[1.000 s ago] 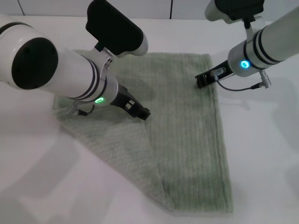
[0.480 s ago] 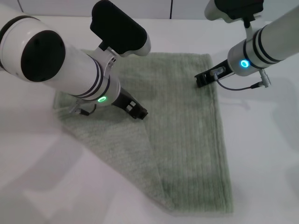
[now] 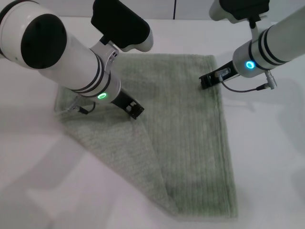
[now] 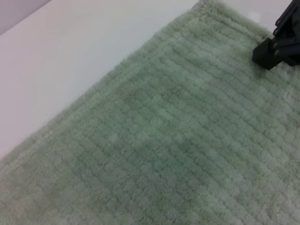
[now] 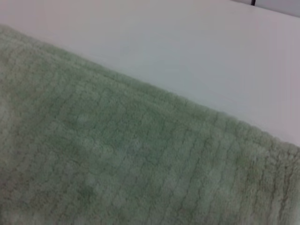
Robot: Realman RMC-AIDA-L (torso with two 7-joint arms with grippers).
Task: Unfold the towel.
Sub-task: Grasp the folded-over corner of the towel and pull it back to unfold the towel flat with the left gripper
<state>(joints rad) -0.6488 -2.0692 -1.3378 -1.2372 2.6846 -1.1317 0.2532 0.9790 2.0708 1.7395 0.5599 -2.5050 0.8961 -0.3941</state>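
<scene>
The pale sage-green towel [image 3: 190,138] lies on the white table, its right part flat with ribbed lines. A paler nubby flap [image 3: 114,148] is folded over its left front part, with a diagonal edge running toward the front. My left gripper [image 3: 135,110] is low over the towel at the top of that flap's edge. My right gripper [image 3: 206,82] is low at the towel's far right part, near its right hem; it also shows in the left wrist view [image 4: 280,41]. The towel partly fills the left wrist view [image 4: 154,154] and the right wrist view [image 5: 117,164].
The white table [image 3: 271,157] surrounds the towel, with bare surface to the right and at the front left. A cable [image 3: 245,88] hangs from my right wrist just right of the towel. The table's back edge runs behind both arms.
My left arm has drawn back to the left, its gripper shifting left and slightly away along the towel. The right arm and the towel have not visibly moved.
</scene>
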